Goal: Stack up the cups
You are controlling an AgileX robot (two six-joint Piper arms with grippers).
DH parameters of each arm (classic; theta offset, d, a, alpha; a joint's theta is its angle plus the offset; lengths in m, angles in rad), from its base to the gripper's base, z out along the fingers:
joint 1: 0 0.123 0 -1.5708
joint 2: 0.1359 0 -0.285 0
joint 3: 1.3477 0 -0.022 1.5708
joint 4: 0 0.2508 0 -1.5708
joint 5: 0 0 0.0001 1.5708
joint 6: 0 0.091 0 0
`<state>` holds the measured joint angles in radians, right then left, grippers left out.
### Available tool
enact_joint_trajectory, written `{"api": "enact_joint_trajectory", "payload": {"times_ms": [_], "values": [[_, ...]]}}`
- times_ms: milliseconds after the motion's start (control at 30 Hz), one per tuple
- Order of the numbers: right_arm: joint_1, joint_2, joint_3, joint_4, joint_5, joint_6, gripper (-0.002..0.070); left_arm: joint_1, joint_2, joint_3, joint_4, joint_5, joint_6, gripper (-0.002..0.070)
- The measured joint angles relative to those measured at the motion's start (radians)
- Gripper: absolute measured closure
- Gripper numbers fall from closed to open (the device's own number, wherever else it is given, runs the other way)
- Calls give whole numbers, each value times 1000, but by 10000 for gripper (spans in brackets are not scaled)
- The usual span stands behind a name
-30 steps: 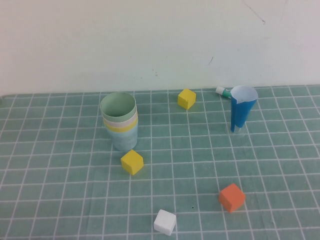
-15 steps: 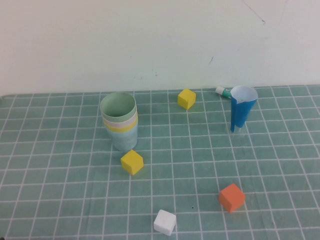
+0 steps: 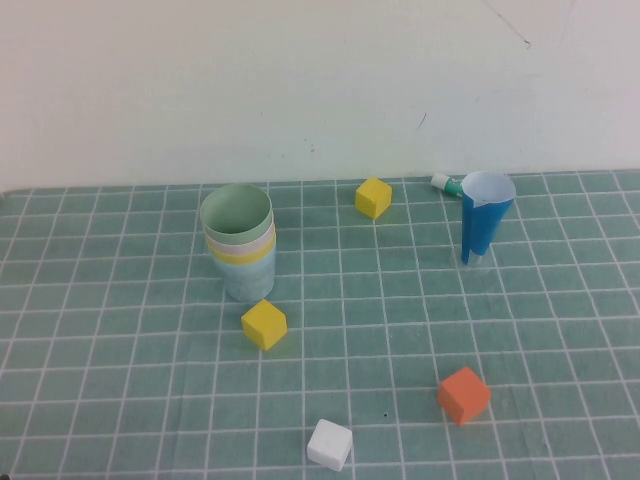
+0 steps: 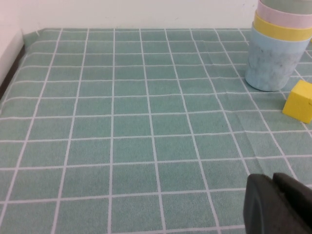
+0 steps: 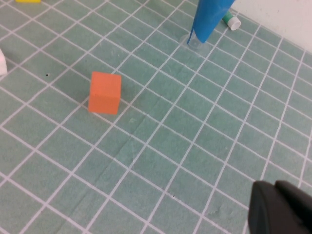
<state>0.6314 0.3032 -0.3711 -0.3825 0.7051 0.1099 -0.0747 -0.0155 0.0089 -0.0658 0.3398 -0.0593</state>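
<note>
Green gridded cloth covers the surface [image 3: 120, 400], with a plain off-white wall behind it. I take the stack of cups [image 3: 238, 242] as my landmark: four tapered plastic cups nested upright, the light blue cup [image 3: 248, 278] at the bottom, then a yellow cup [image 3: 240, 257] and a pale pink cup [image 3: 240, 240] showing only as rim bands, and the pale green cup [image 3: 236, 212] on top with its mouth open.

Just in front of the stack, on its right, I see a yellow cube [image 3: 264, 323], close but apart from it. A second yellow cube [image 3: 373, 197] lies farther back and to the right of the stack. Well to the right stands a tall dark-blue cone cup [image 3: 484, 228], narrow end down, and a small white-and-green cap [image 3: 446, 183] lies just behind it. An orange cube [image 3: 463, 394] and a white cube [image 3: 329, 444] sit well forward of the stack, to its right. The cubes look matte and sharp-edged.

From the raised camera neither arm shows. On the left wrist camera only a dark corner of the left pincer [image 4: 278, 204] shows, well off from the stack; it is shut and empty. The right pincer [image 5: 280, 209] is likewise a cut-off dark shape, well away from the orange cube, shut and empty.
</note>
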Motion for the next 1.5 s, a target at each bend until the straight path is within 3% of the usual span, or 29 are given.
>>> {"api": "enact_joint_trajectory", "payload": {"times_ms": [133, 300, 533, 700, 833, 1067, 1500], "values": [[-2, 0, 2, -24, -4, -39, 678, 0, 0, 0, -2, 0, 0, 676], [-60, -2, 40, 42, -84, -212, 678, 0, 0, 0, -2, -2, 0, 677], [-343, -66, 214, 205, -463, -396, 678, 0, 0, 0, -2, -2, 0, 677], [-529, -171, 305, 246, -557, -409, 678, 0, 0, 2, -2, -2, 0, 677], [-621, -261, 386, 261, -562, -412, 678, 0, 0, 2, -2, -2, 4, 677], [-683, -314, 399, 306, -379, -414, 678, 0, 0, 2, -2, -2, 21, 677], [-719, -316, 399, 317, -377, -337, 678, 0, 0, 2, -2, -2, 21, 677]]}}
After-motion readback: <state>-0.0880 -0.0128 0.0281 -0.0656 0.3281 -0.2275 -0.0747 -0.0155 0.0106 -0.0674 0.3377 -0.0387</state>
